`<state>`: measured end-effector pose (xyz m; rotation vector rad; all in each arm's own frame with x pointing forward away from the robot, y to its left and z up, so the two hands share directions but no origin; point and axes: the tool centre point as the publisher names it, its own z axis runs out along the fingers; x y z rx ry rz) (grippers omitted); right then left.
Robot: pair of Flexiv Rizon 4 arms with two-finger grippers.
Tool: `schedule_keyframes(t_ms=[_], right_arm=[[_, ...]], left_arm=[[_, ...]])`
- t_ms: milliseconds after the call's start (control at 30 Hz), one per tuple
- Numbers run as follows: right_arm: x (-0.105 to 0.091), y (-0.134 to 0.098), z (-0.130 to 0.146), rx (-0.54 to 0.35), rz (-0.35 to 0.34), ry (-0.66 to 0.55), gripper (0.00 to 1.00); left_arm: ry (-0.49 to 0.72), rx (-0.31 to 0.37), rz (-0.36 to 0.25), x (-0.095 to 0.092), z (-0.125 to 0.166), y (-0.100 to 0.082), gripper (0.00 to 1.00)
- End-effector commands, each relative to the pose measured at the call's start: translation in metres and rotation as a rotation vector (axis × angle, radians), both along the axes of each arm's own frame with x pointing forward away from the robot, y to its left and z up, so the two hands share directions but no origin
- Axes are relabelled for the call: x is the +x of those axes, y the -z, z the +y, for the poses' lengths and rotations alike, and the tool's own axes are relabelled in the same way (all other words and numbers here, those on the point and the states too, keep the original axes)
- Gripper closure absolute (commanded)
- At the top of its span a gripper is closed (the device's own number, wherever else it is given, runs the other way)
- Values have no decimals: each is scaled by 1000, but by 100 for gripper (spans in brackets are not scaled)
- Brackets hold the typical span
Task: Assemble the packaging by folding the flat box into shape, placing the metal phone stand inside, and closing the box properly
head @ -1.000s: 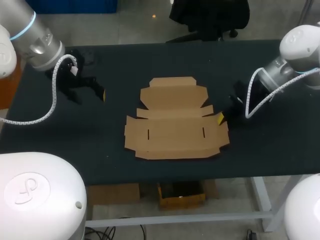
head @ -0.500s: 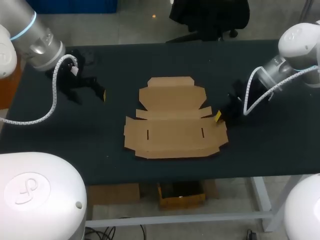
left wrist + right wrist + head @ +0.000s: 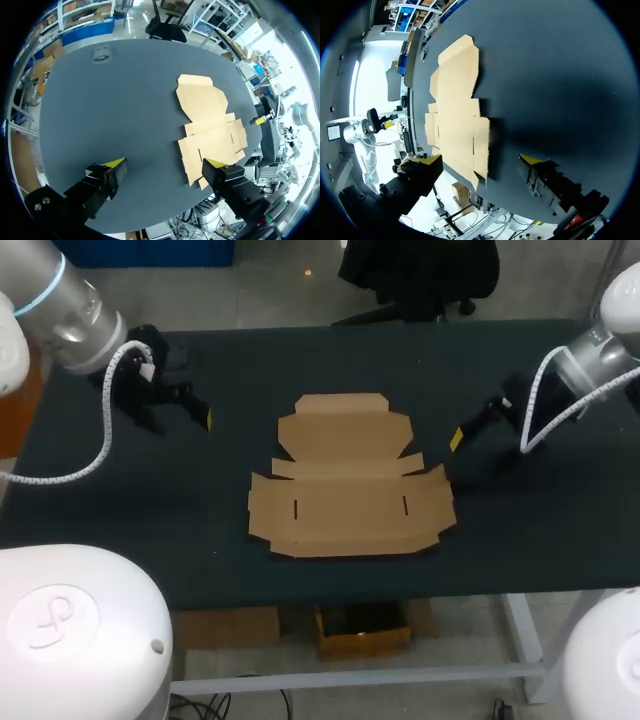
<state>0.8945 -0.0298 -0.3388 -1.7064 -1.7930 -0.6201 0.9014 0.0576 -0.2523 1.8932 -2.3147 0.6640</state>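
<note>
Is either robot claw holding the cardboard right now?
No: the flat box lies untouched, with the left gripper and right gripper both open and off to its sides.

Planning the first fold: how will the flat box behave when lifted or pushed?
The box looks thin and creased, so it likely bends at its folds rather than lifting whole. Flat on the table, it probably slides when pushed.

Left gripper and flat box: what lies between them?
Nothing: the head view shows only bare table between the left gripper and the flat box.
</note>
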Motion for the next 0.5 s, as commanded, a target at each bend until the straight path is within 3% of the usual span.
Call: schedule_keyframes(t_ms=[33,300,333,367,400,433,467,500], right_arm=[[-14,-18,-13,-5,-67,73,0],[-7,-25,-20,-59,-78,116,0],[-6,-27,-20,-72,-78,129,0],[-4,-28,-20,-78,-81,132,0],[-3,-29,-20,-87,-85,139,0],[-2,-30,-19,-96,-86,149,0],[0,-31,-18,-94,-87,147,21],[3,-32,-17,-93,-88,145,49]], left_arm=[[-2,-1,-24,-2,-1,0,0],[-52,21,-30,1,0,-2,0],[-65,26,-21,2,0,-2,22],[-76,31,-14,2,-1,-2,53],[-83,34,-6,2,-1,-3,71],[-90,38,2,3,-1,-3,100],[-99,44,4,3,-2,-4,100],[-101,46,3,3,-3,-4,100]])
